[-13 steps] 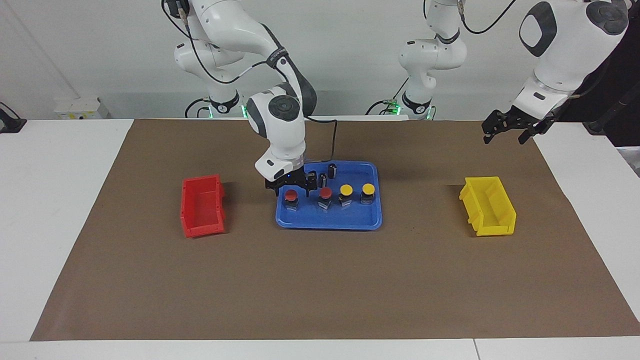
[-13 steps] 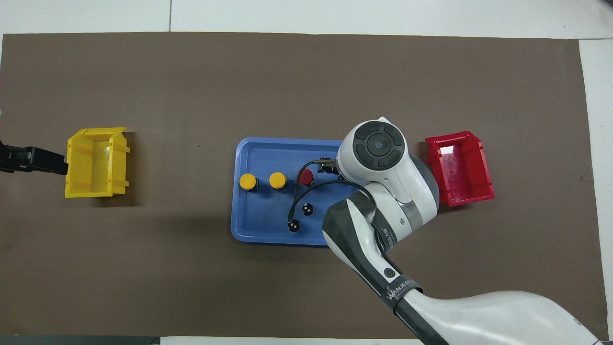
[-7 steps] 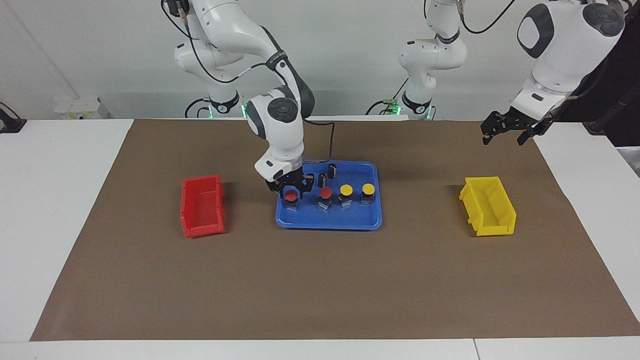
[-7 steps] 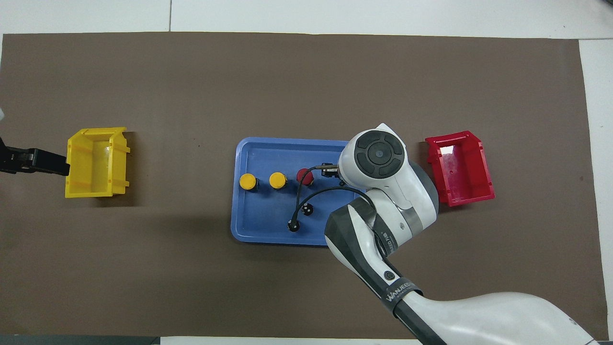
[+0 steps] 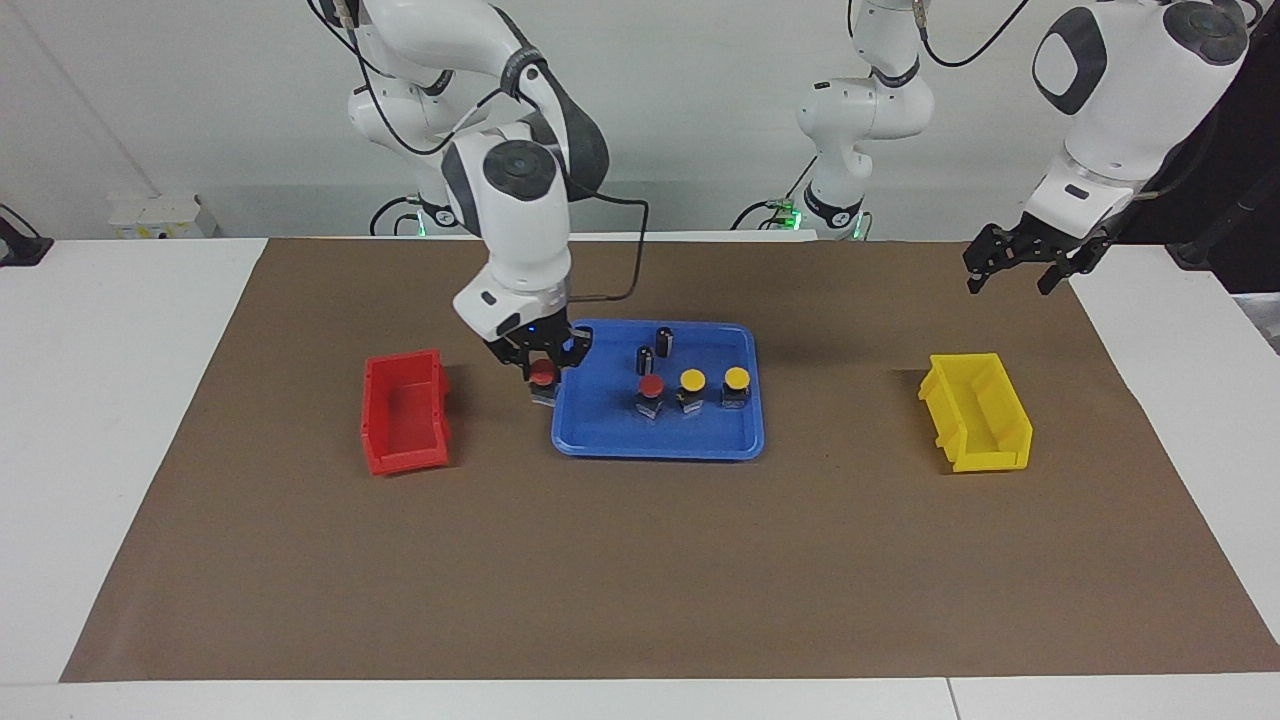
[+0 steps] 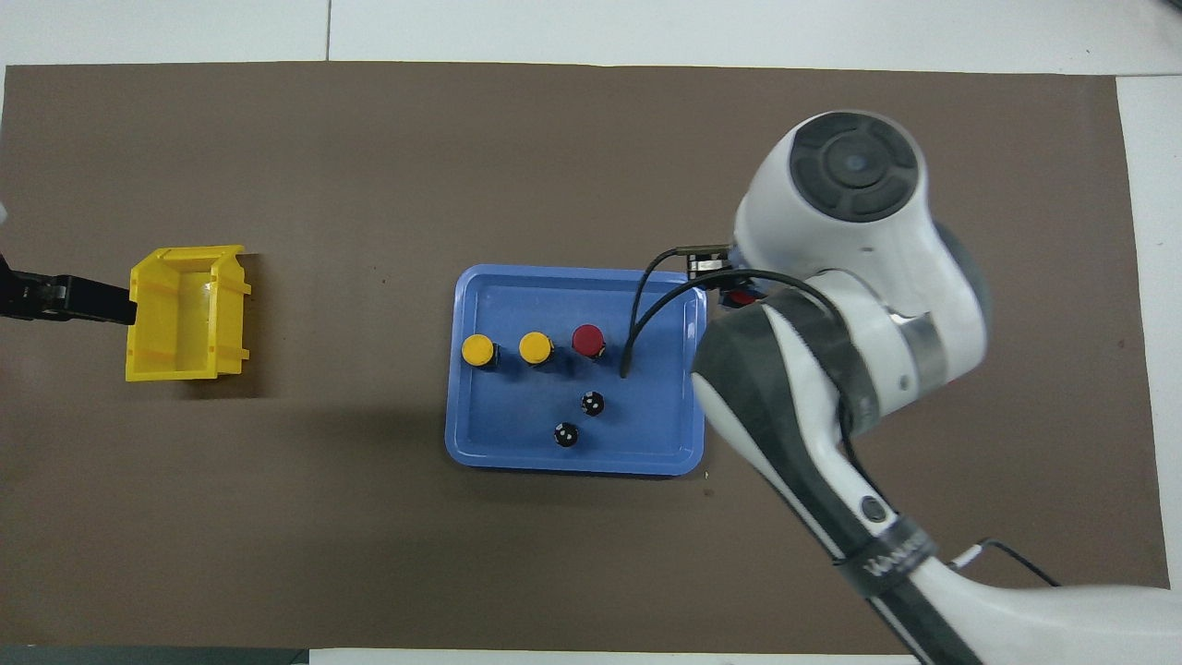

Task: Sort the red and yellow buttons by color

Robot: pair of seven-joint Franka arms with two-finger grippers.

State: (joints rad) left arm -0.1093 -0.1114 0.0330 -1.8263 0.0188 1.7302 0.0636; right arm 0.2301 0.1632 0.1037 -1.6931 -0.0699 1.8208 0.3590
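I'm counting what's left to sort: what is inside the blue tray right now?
In the blue tray: one red button, two yellow buttons, and two dark cylinders. The right gripper holds the other red button over the tray's edge.

Nothing legible anywhere on the bench, bins or tray. Only white lettering on a dark band around the right arm's forearm (overhead view), too small and skewed to make out.
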